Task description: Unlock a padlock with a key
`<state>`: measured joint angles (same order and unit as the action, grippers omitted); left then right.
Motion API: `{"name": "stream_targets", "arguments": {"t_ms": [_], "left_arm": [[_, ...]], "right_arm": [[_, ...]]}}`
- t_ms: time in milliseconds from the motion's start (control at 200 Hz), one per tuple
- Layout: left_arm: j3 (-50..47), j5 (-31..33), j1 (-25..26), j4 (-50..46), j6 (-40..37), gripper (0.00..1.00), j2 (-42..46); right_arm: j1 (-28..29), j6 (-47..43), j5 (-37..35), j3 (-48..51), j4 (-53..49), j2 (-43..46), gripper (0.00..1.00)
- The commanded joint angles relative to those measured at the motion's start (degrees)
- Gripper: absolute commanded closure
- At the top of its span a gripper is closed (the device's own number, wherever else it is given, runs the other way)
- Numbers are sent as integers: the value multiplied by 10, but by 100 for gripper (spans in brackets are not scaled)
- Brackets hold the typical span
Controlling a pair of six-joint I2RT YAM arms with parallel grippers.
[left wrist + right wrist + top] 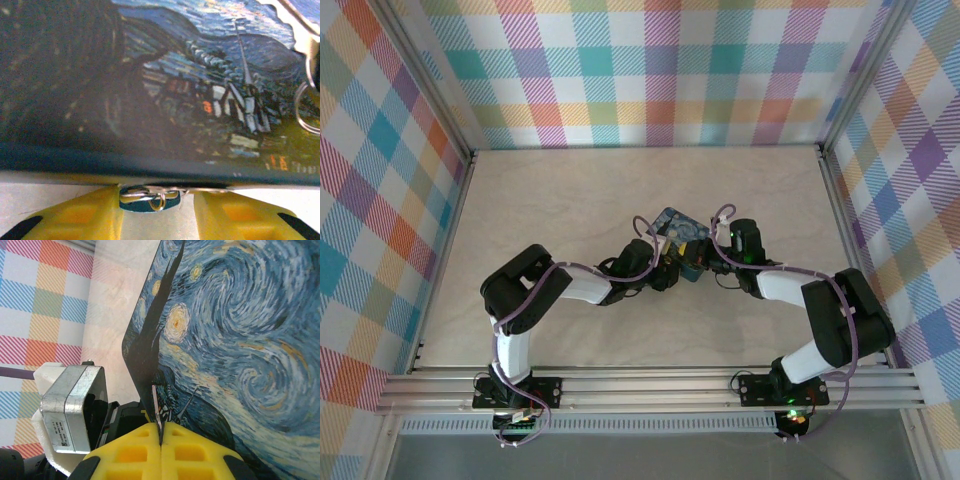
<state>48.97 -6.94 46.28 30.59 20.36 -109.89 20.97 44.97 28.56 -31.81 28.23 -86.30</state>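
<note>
Left fingers sit spread either side of the padlock, which hangs from the tin's clasp, tucked at the edge of the tin. Right fingers are pressed together, pinching the key. Risk imo: a lopsided squeeze swings the padlock under the tin. The left wrist view gives you the lock, the right wrist view the key grip.

The tin lies in the middle of the table, just behind the spot where both arms meet. The left gripper is at its near left, the right gripper at its near right. The padlock sits under the tin's near edge, between the parted left fingers. The key is pinched between the right fingers, close by the tin's lid.
</note>
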Motion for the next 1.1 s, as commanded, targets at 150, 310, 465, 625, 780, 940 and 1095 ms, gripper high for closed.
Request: {"name": "stream_targets", "arguments": {"t_ms": [150,310,465,625,780,940,1095], "left_arm": [[2,10,-3,36,15,64,-7],[2,9,-4,36,17,68,-7],[0,9,-4,36,18,73,-4],[-5,10,-4,24,31,74,14],[-8,4,-1,-10,58,74,39],[-15,2,3,-38,81,74,66],[-4,11,2,-96,106,75,96]], "right_arm": [[-1,-8,0,9,-50,-1,100],[-1,-7,2,10,-49,-1,100],[-1,-6,5,10,-44,1,100],[-1,-14,11,5,-35,11,100],[-1,-42,9,-7,-56,46,100],[-1,-82,-1,-7,-110,103,100],[3,-112,-6,19,-157,172,100]]}}
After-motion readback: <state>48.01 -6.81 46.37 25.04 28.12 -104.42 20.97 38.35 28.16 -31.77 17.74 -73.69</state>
